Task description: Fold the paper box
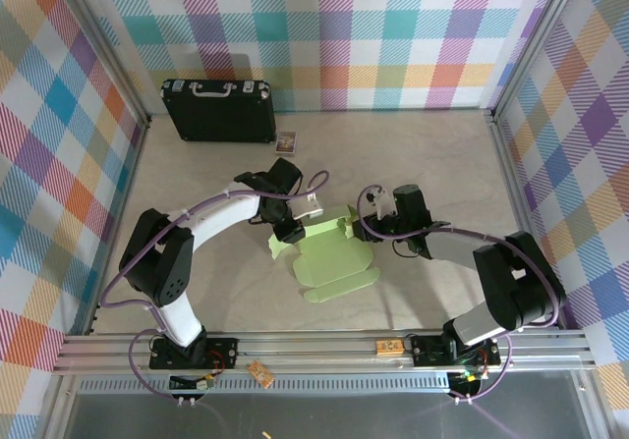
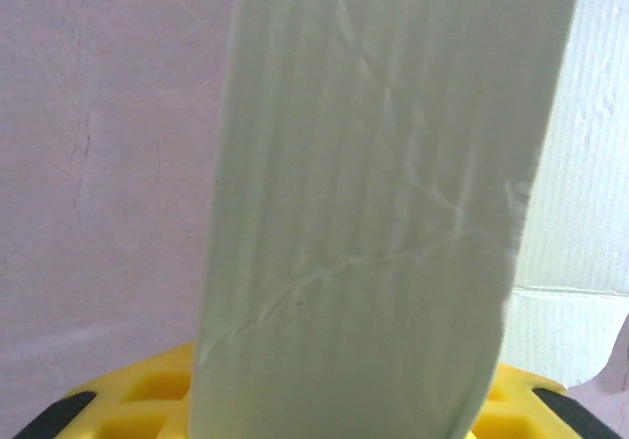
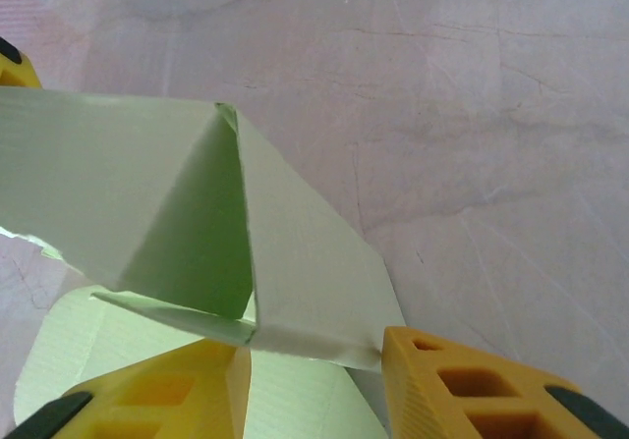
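The paper box (image 1: 332, 257), pale green card partly folded, lies mid-table between both arms. My left gripper (image 1: 291, 229) is at its upper left corner. In the left wrist view a broad creased flap of the box (image 2: 373, 213) stands face-on over the gap between the yellow fingers (image 2: 128, 405), so how the jaws stand is hidden. My right gripper (image 1: 379, 231) is at the box's right edge. In the right wrist view a raised folded corner (image 3: 295, 252) sits between the fingers (image 3: 472, 390), its lower edge touching both.
A black case with a silver handle (image 1: 218, 110) stands at the back left, a tiny picture card (image 1: 286, 142) beside it. Checked walls close in the sides and back. A metal rail (image 1: 324, 346) runs along the near edge.
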### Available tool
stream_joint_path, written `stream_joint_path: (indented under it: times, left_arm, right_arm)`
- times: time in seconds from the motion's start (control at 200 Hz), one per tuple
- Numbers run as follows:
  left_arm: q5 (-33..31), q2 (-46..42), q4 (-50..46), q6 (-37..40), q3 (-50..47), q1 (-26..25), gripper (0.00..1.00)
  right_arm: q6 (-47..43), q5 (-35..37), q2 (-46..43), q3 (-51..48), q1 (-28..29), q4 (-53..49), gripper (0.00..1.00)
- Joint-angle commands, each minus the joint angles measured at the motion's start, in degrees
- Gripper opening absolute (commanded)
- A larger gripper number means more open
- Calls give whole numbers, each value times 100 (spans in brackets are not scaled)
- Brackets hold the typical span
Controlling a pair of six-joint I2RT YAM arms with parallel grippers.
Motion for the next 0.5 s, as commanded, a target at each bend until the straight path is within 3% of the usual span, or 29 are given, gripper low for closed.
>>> stream_joint_path:
  times: [0.0, 0.255, 0.495]
  left_arm:
    - [56, 25, -204, 164, 39, -20, 34]
    - [137, -10, -288, 156, 96, -29, 35]
    - [117, 54, -349, 103, 151, -30, 35]
  right_arm:
    - [-311, 301, 86, -78, 226, 757, 40]
    - [-374, 861, 351, -292, 447, 1798, 36]
    - [-332, 1410, 262, -436, 451, 1913, 35]
